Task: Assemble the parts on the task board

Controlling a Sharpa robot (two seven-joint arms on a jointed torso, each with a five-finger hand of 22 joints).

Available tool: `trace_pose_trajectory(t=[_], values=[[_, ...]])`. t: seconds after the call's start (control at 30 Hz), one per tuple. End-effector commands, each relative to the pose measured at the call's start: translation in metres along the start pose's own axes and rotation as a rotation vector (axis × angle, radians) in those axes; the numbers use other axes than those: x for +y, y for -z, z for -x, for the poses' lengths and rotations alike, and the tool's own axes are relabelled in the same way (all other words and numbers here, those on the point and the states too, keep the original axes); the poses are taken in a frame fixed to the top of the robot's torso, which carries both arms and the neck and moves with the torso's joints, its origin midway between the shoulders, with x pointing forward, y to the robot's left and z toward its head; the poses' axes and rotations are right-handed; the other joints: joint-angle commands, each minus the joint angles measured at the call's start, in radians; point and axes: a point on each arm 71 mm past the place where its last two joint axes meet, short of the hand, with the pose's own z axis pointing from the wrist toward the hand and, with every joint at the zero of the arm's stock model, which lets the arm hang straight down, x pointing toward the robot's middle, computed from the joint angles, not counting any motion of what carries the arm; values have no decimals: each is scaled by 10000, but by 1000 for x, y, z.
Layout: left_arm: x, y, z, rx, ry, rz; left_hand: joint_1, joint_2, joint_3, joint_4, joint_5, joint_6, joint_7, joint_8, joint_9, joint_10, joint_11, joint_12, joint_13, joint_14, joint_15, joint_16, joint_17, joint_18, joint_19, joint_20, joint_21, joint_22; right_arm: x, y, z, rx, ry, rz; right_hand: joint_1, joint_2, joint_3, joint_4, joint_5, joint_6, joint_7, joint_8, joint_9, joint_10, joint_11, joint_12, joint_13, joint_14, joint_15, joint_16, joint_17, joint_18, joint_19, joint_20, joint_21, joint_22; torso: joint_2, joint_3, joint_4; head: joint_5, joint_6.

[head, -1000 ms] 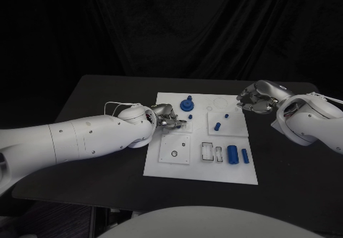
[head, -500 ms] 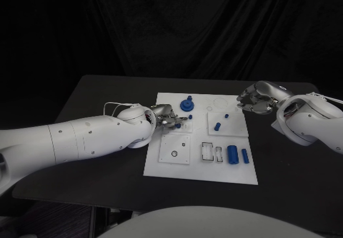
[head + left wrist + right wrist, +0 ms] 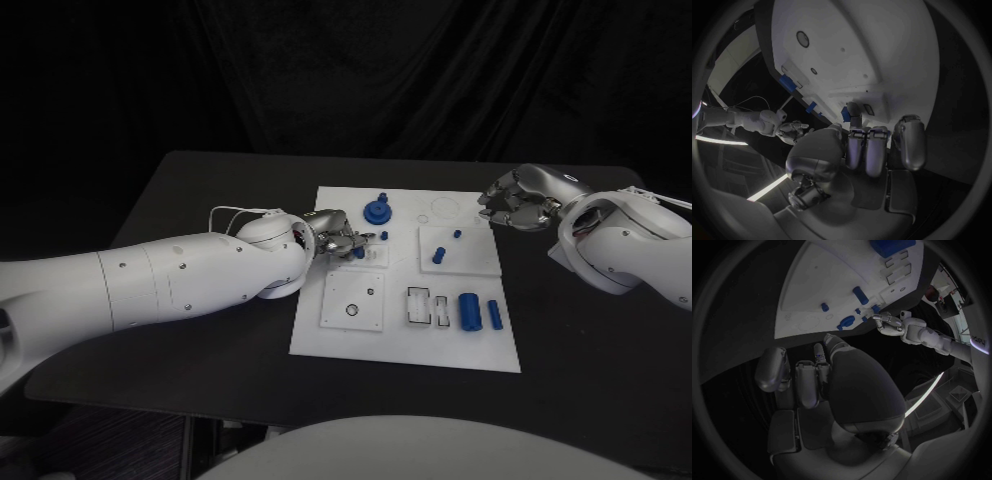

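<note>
Head view shows my left hand (image 3: 335, 238) at the left edge of the task board (image 3: 405, 345), fingers curled together and pinching a small blue part (image 3: 358, 253) at their tips. From the left wrist camera I confirm this: the small blue part (image 3: 846, 114) sits between the thumb and a fingertip, just above the white surface of the task board (image 3: 879, 45). My right hand (image 3: 516, 196) hovers off the board's far right corner, over the black table (image 3: 216, 190); its fingers are curled in and I see nothing in them. On the board I read a blue gear-like part (image 3: 376, 211) standing near the far edge, a small blue peg (image 3: 456, 235) on a raised white block (image 3: 459, 248), and two blue cylinders (image 3: 470, 311) lying side by side toward the near right.
</note>
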Motion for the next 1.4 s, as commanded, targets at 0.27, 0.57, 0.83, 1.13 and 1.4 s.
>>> trace_pose_trajectory(t=[0.27, 0.57, 0.83, 1.13, 1.4], values=[[-2, 0, -3, -17, 94, -245, 342, 241, 89, -9, 324, 119, -82, 269, 259, 1042, -51, -43, 2634, 1056, -48, 26, 2627, -128, 111, -22, 0, 1783, -2, 1, -2, 139, -60, -262, 70, 76, 82, 30, 85, 119, -3, -76, -18, -75, -26, -67, -47, 297, 75, -64, 280, 148, -84, 17, -101, 1373, 6, 6, 0, -19, -2], [-2, 0, -3, -12, 95, -239, 950, 279, 593, -24, 537, 333, -199, 1454, 376, 1042, -156, -43, 2634, 1056, -136, 26, 2627, -161, 227, -101, 104, 1880, -2, 1, -2, 177, -92, -286, 73, 90, 102, 30, 119, 128, -7, -80, -19, -86, -29, -83, -71, 292, 73, -78, 263, 155, -95, 16, -138, 1362, -8, 2, -8, -27, -2], [-3, -1, -4, 51, 76, -333, 1573, -694, 707, -42, 611, -325, -185, 1175, 236, 1042, -156, -43, 2634, 1056, -150, 26, 2627, -134, 158, -134, -52, 1877, -3, 1, -2, 179, -116, -316, 71, 96, 119, 32, 159, 130, -8, -88, -22, -133, -31, -134, -147, 271, 70, -130, 201, 173, -126, 14, -232, 1337, 2, 5, 3, 9, -2], [-3, -1, -5, 197, 28, -296, 1865, -789, 857, -79, 629, -395, -180, 1168, 222, 1042, -143, -43, 2634, 1056, -135, 26, 2627, -137, 162, -119, -61, 1890, -3, 1, -2, 238, -114, -337, 67, 92, 129, 34, 189, 131, -8, -96, -25, -169, -32, -175, -206, 253, 70, -173, 150, 180, -140, 13, -277, 1324, -3, 2, -4, 12, -2], [-4, -1, -6, 251, 9, -287, 2465, -818, 1320, -137, 587, -351, -213, 1237, 224, 1042, -172, -43, 2634, 1056, -154, 26, 2627, -141, 189, -133, -56, 1905, -4, 1, -3, 281, -108, -383, 104, 98, 169, 7, 216, 146, -15, -103, -26, -189, -39, -208, -246, 236, 65, -218, 101, 190, -158, 10, -339, 1307, 0, -1, 1, 5, -2]])
